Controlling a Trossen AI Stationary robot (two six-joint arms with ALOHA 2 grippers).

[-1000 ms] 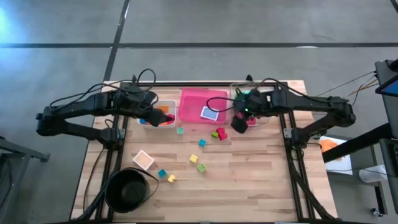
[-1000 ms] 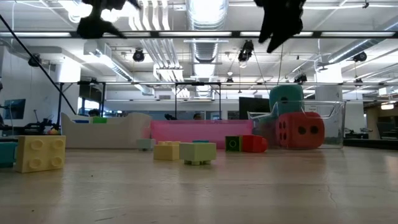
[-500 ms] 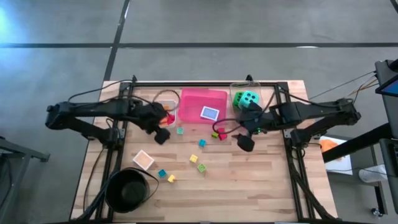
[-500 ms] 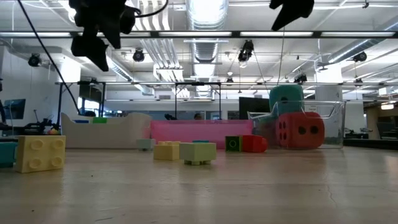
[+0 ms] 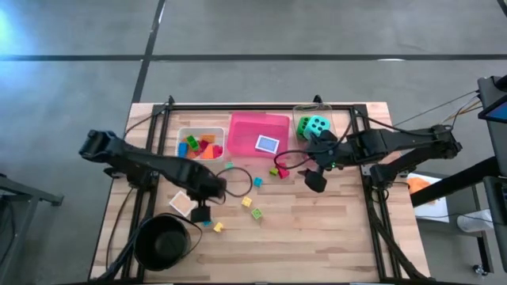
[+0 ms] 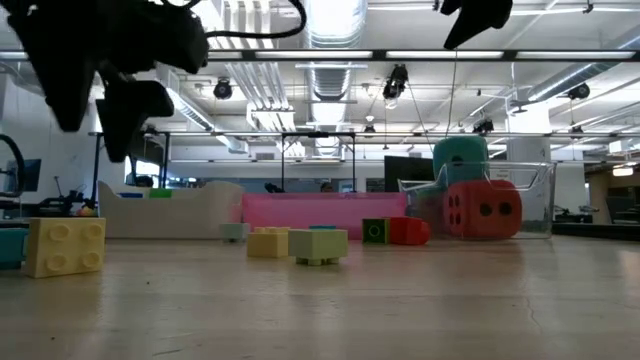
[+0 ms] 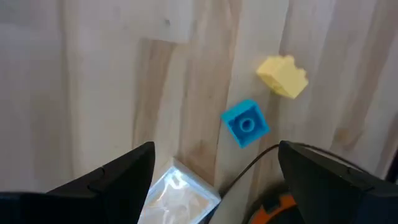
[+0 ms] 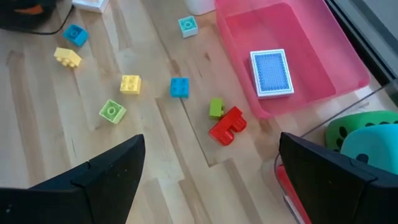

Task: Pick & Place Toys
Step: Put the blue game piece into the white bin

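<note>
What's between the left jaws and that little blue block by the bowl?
The bowl's thin black handle. In the left wrist view the left gripper, jaws open, hangs over the blue block, with the yellow block just beyond it.

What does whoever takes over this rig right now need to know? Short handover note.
Left gripper: open, empty, above the blue block and yellow block near the black bowl.
Right gripper: open, empty, hovering beside the clear tray.
Done: several blocks lie in the white tray; one card in the pink tray; green die, teal die and red die in the clear tray.
Left: loose blocks on the table, including the red block, plus a card by the bowl.
</note>
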